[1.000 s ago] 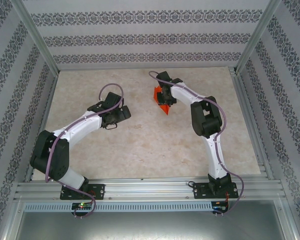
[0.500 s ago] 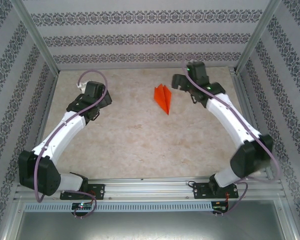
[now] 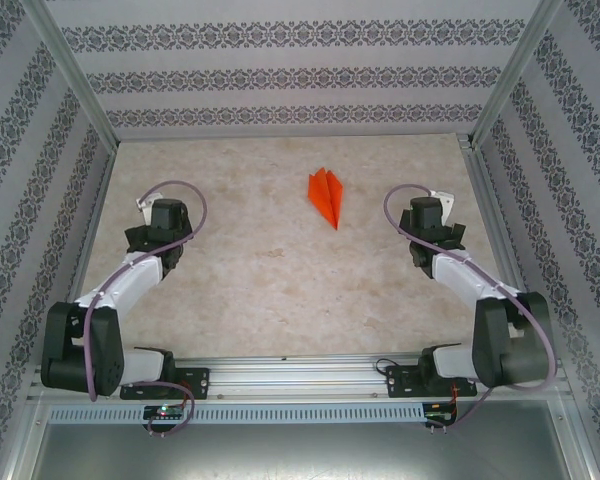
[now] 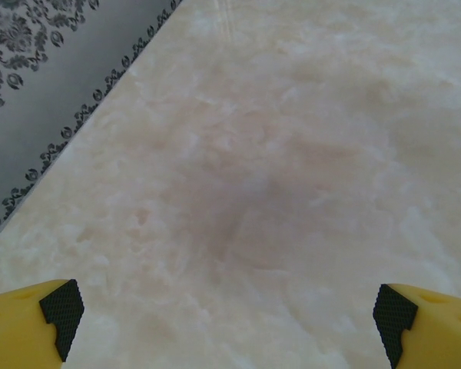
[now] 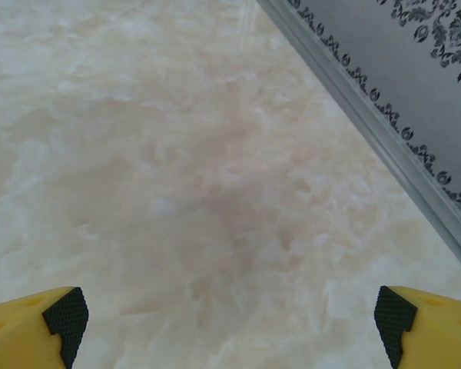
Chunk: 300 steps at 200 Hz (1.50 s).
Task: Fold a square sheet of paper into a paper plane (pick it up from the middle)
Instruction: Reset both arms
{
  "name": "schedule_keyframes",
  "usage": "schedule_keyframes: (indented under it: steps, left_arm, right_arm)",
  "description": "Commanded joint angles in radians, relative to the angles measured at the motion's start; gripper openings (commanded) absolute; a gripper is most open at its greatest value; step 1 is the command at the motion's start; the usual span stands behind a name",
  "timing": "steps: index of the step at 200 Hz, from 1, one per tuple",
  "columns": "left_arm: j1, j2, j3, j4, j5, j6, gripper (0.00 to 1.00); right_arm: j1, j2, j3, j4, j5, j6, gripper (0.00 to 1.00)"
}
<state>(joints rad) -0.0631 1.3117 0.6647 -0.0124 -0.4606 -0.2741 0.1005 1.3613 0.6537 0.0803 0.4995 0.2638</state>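
At the near edge, the bases of both arms are seen bolted to an aluminium rail [image 3: 300, 372]. The left arm [image 3: 120, 285] is folded back on the left side and the right arm [image 3: 480, 290] on the right, each drawn in over its own side of the marble-patterned table [image 3: 280, 290].

The left gripper [image 3: 155, 207] is held above the left part of the table, near the left side wall [image 3: 40, 170]. In the left wrist view its yellow fingers [image 4: 19, 330], tipped with black textured pads [image 4: 61, 307], are seen at the two bottom corners. They are spread wide, with bare tabletop alone between them.

The right gripper [image 3: 430, 205] is held in a mirrored pose above the right part of the table, near the right side wall [image 3: 570, 170]. In the right wrist view its yellow fingers [image 5: 438, 330] are likewise spread to the bottom corners, and nothing is pinched between them.

Farther back, the paper plane [image 3: 327, 196] is seen lying on the table, in the far half and a little right of centre. It is placed between the two grippers from left to right and well apart from both. Its pointed nose is turned towards the near edge and its wider tail towards the far side. A lengthwise crease can be made out along it.

Beyond it, the table is closed off by the far wall [image 3: 300, 75], which is covered in banded, patterned paper.
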Motion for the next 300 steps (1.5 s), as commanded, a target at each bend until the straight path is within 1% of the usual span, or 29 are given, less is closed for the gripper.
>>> schedule_keyframes:
  steps: [1, 12, 22, 32, 36, 48, 59, 78, 99, 123, 133, 143, 152, 160, 185, 194, 204, 213, 300]
  left_arm:
    - [0.033, 0.012, -0.095, 0.309, 0.089, 0.119, 1.00]
    - [0.056, 0.025, -0.125, 0.379, 0.151, 0.137, 1.00]
    - [0.068, 0.041, -0.149, 0.448, 0.212, 0.164, 1.00]
    - [0.080, 0.059, -0.175, 0.525, 0.262, 0.187, 1.00]
    - [0.091, 0.065, -0.177, 0.536, 0.299, 0.184, 1.00]
    - [0.108, 0.089, -0.206, 0.612, 0.385, 0.179, 1.00]
    - [0.113, 0.111, -0.235, 0.692, 0.446, 0.192, 1.00]
    - [0.113, 0.142, -0.281, 0.803, 0.500, 0.212, 1.00]
    - [0.114, 0.161, -0.301, 0.865, 0.540, 0.226, 1.00]
    - [0.115, 0.216, -0.306, 0.921, 0.548, 0.228, 1.00]
    - [0.114, 0.246, -0.303, 0.944, 0.539, 0.224, 1.00]
    - [0.114, 0.239, -0.292, 0.905, 0.537, 0.223, 1.00]
    - [0.114, 0.246, -0.291, 0.918, 0.536, 0.223, 1.00]
    - [0.112, 0.243, -0.279, 0.887, 0.530, 0.223, 1.00]
    - [0.086, 0.248, -0.264, 0.866, 0.479, 0.241, 1.00]
    - [0.083, 0.247, -0.262, 0.859, 0.482, 0.247, 1.00]
    - [0.083, 0.248, -0.249, 0.838, 0.530, 0.264, 1.00]
    - [0.082, 0.248, -0.246, 0.827, 0.540, 0.272, 1.00]
    - [0.080, 0.250, -0.240, 0.821, 0.537, 0.273, 1.00]
  right_arm:
    - [-0.007, 0.054, -0.052, 0.261, 0.031, -0.095, 0.98]
    - [-0.008, 0.077, -0.075, 0.332, 0.011, -0.125, 0.98]
    - [-0.011, 0.076, -0.074, 0.342, -0.018, -0.147, 0.98]
    - [-0.012, 0.075, -0.100, 0.418, -0.058, -0.186, 0.98]
    - [-0.016, 0.072, -0.109, 0.440, -0.072, -0.187, 0.98]
    - [-0.039, 0.070, -0.141, 0.497, -0.176, -0.186, 0.98]
    - [-0.050, 0.075, -0.181, 0.582, -0.244, -0.194, 0.98]
    - [-0.054, 0.086, -0.234, 0.696, -0.324, -0.218, 0.98]
    - [-0.057, 0.105, -0.247, 0.731, -0.384, -0.235, 0.98]
    - [-0.058, 0.143, -0.279, 0.827, -0.411, -0.247, 0.98]
    - [-0.058, 0.137, -0.281, 0.820, -0.420, -0.251, 0.98]
    - [-0.058, 0.141, -0.279, 0.823, -0.423, -0.252, 0.98]
    - [-0.057, 0.141, -0.276, 0.813, -0.421, -0.250, 0.98]
    - [-0.061, 0.143, -0.267, 0.796, -0.414, -0.243, 0.98]
    - [-0.073, 0.142, -0.261, 0.788, -0.433, -0.234, 0.98]
    - [-0.073, 0.143, -0.262, 0.788, -0.433, -0.233, 0.98]
    - [-0.073, 0.143, -0.262, 0.788, -0.432, -0.233, 0.98]
    - [-0.073, 0.143, -0.261, 0.788, -0.432, -0.233, 0.98]
    - [-0.073, 0.143, -0.261, 0.788, -0.432, -0.233, 0.98]
